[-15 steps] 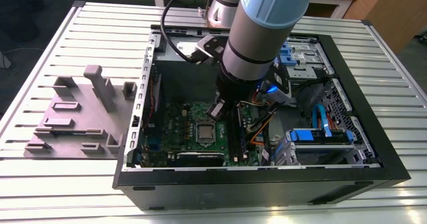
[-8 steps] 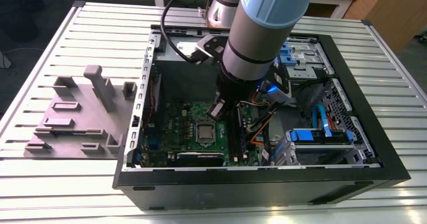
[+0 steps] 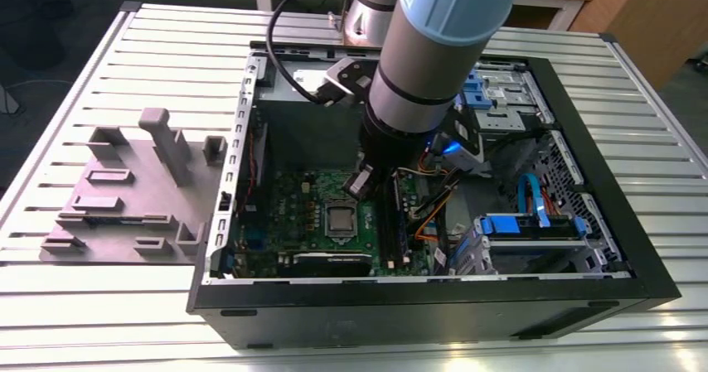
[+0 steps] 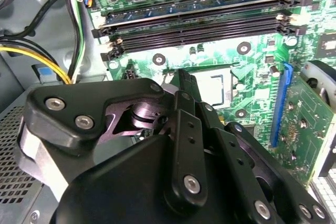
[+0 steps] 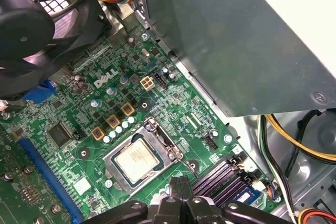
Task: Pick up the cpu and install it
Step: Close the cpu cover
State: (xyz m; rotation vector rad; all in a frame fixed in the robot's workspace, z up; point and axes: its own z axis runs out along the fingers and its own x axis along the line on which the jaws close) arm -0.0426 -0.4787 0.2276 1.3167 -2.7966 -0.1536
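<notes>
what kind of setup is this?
Likely a robotics lab bench for PC assembly: an open computer case lies on a slatted aluminium table, a grey fixture block beside it, the end effector above the motherboard.

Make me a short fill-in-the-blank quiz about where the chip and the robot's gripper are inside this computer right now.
1. The cpu lies in the ______ on the green board.
2. The gripper holds ______.
3. The gripper hangs inside the open computer ______.
4. In the first wrist view, the grey box stands above the ______ board.

Missing words: socket; nothing; case; green
</notes>
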